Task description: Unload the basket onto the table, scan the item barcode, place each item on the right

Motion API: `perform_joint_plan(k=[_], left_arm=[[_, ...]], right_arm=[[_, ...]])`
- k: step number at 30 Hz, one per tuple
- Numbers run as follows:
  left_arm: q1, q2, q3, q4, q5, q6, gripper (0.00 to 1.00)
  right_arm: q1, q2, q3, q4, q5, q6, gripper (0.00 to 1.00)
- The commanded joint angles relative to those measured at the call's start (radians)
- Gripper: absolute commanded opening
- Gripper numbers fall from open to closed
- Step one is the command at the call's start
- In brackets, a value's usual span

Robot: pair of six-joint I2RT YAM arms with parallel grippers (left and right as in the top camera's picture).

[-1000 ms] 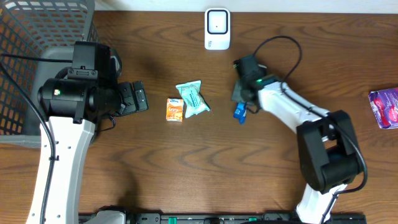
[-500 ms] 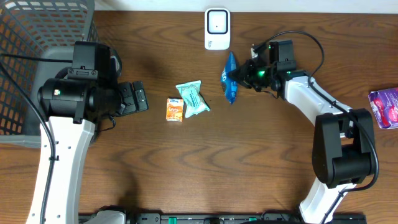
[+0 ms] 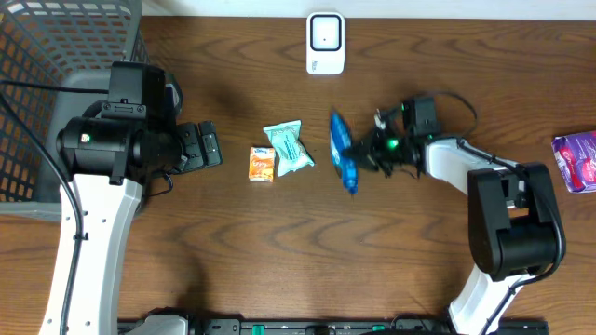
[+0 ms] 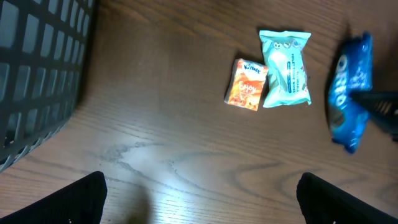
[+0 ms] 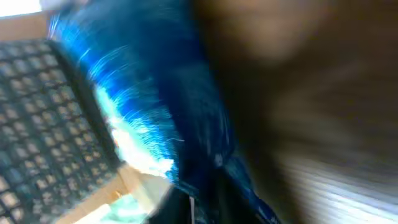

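Overhead: grey basket (image 3: 37, 56) at left, blue packet (image 3: 343, 149) well apart

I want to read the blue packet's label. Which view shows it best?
Left wrist: the blue packet faces the camera, white lettering visible. Overhead shows it narrow and blurred; right wrist gives only a blurred blue close-up.

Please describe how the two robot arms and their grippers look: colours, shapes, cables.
Both arms have white links joined by black motor housings. The left arm carries a big black cylindrical joint; its left gripper is black and blocky. The right arm has a thin black cable looping above it and a small green light near the black right gripper.
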State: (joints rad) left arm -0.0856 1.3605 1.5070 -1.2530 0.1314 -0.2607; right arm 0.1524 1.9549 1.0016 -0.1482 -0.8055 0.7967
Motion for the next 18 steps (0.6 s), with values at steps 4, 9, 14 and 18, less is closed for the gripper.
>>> perform_joint_plan(k=[4, 9, 14, 18], left_arm=[[0.002, -0.002, 0.02, -0.003, -0.006, 0.013, 0.98], [0.002, -0.002, 0.02, -0.003, -0.006, 0.013, 0.98], [0.002, -0.002, 0.02, -0.003, -0.006, 0.013, 0.98], [0.002, -0.002, 0.02, -0.003, -0.006, 0.013, 0.98]], right_arm=[[-0.118, -0.014, -0.05, -0.069, 0.14, -0.097, 0.36], [-0.188, -0.098, -0.013, -0.195, 0.272, -0.181, 0.4], [-0.175, -0.222, 0.081, -0.362, 0.457, -0.265, 0.46], [-0.134, -0.307, 0.103, -0.373, 0.475, -0.289, 0.55]])
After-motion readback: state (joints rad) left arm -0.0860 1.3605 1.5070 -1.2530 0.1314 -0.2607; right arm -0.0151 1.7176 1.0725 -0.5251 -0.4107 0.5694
